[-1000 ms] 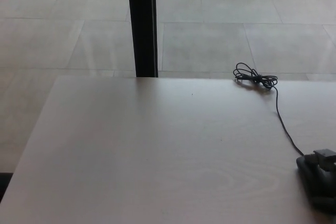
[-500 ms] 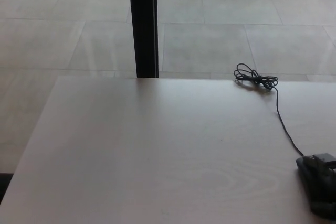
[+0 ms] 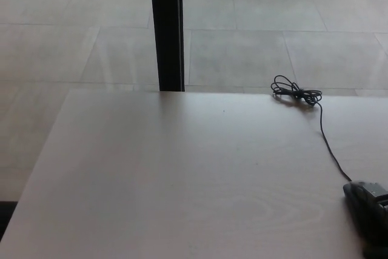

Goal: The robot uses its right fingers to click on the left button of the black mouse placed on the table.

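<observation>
Head view: a pale wooden table (image 3: 182, 174) is filling most of the scene. A black computer mouse (image 3: 365, 204) is sitting at the near right corner, partly cut off by the picture's edge. Its thin black cable (image 3: 327, 141) is running away and slightly to the left, ending in a tied bundle (image 3: 295, 92) near the far edge. A dark shape is overlapping the mouse at the right edge; whether it is the right hand, and whether spread or pressed together, cannot be told. Beyond the table, a black vertical post (image 3: 167, 28) is standing on a grey tiled floor (image 3: 273, 22).
</observation>
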Robot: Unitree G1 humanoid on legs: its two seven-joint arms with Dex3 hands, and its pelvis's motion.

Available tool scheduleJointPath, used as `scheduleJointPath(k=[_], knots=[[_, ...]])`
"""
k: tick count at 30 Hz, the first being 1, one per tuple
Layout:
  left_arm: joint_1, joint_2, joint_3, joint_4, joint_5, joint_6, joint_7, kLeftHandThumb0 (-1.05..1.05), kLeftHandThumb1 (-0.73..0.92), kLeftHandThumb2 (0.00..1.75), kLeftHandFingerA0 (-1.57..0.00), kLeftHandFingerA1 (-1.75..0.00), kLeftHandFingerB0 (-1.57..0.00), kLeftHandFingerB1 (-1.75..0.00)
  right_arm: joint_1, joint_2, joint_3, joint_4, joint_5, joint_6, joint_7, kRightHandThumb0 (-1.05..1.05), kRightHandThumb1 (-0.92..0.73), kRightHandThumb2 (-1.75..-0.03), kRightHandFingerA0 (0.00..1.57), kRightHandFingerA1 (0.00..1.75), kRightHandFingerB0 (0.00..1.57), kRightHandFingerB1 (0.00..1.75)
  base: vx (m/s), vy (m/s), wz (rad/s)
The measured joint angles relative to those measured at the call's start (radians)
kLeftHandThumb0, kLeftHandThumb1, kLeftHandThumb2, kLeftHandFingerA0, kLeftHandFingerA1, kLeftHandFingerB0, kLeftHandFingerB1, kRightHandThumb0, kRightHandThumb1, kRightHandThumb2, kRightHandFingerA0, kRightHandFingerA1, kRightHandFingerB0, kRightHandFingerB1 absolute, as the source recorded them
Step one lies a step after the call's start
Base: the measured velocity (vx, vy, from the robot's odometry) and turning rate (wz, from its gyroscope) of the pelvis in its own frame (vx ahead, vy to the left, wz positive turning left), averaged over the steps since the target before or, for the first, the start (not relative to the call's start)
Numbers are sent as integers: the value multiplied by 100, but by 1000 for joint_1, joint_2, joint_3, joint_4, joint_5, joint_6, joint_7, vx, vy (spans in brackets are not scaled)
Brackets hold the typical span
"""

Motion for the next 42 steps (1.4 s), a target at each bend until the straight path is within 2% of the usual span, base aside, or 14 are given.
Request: scheduleJointPath(k=[1, 9, 11, 14, 15, 17, 19, 22, 23, 24, 35, 37, 39, 42], knots=[[0, 0, -1, 0, 0, 0, 0, -91, 92, 79, -69, -57, -57, -49, 0, -1, 1, 0, 0, 0, -1, -72, -71, -109, 22, 54, 39, 55, 0, 0, 0], [-8, 0, 2, 2, -1, 0, 4, -93, 92, 74, -67, -53, -57, -49, 1, -11, 15, 17, -2, -7, -17, -72, -87, -66, 31, 48, 42, 37, 0, 0, 0], [-8, 0, 3, 2, -1, 0, 6, -93, 92, 79, -71, -57, -54, -48, 1, -11, 17, 17, -2, -7, -20, -72, -71, -110, 20, 53, 40, 56, 0, 0, 0], [-10, 0, 8, 2, -2, 0, 8, -92, 92, 80, -67, -57, -51, -48, -1, -11, 18, 12, -3, -3, -20, -74, -84, -68, 29, 46, 41, 38, 0, 0, 0], [-10, 0, 8, 2, -2, 0, 9, -89, 76, 115, -60, -63, -53, -58, -7, -12, 14, 1, -2, 0, -17, -72, -88, -67, 29, 44, 38, 36, 0, 0, 0], [-9, 0, 10, 2, -2, 0, 8, -89, 75, 115, -62, -63, -53, -57, -11, -13, 6, -33, 2, 3, 2, -74, -72, -110, 24, 54, 37, 53, 0, 0, 0], [-9, 0, 10, 3, -2, 0, 7, -97, 92, 80, -67, -56, -52, -47, -13, -14, -3, -60, 6, 6, 27, -70, -87, -66, 32, 43, 40, 35, 0, 0, 0], [-8, 0, 11, 3, -2, 0, 7, -96, 92, 78, -72, -57, -52, -47, -22, -14, -30, -120, 14, 11, 64, -69, -82, -66, 35, 46, 43, 38, 0, 0, 0], [-9, 0, 11, 3, -2, 0, 7, -94, 92, 78, -68, -55, -54, -48, -34, -14, -48, -146, 22, 9, 80, -73, -72, -108, 26, 53, 37, 52, 0, 0, 0], [-9, 0, 11, 3, -2, 0, 7, -93, 92, 78, -70, -56, -56, -47, -58, -14, -72, -172, 34, 9, 99, -70, -84, -65, 36, 45, 43, 36, 0, 0, 0], [5, 0, 3, 5, -1, 0, 8, -93, 92, 78, -67, -53, -52, -45, -181, -42, -308, -320, 148, 20, 234, -72, -77, -67, 36, 46, 45, 39, 0, 0, 0], [7, 0, 4, 6, -1, 0, 8, -94, 92, 78, -67, -53, -53, -45, -176, -67, -375, -346, 172, 22, 250, -69, -66, -107, 23, 55, 38, 54, 0, 0, 0], [9, 0, 4, 7, -1, 0, 7, -93, 92, 78, -67, -52, -52, -45, -153, -94, -446, -381, 197, 28, 271, -72, -76, -68, 34, 51, 45, 41, 0, 0, 0], [11, 0, 3, 8, -1, 0, 5, -93, 92, 82, -65, -54, -49, -46, -86, -131, -551, -424, 224, 35, 288, -64, -64, -102, 37, 55, 37, 52, 0, 0, 0]])
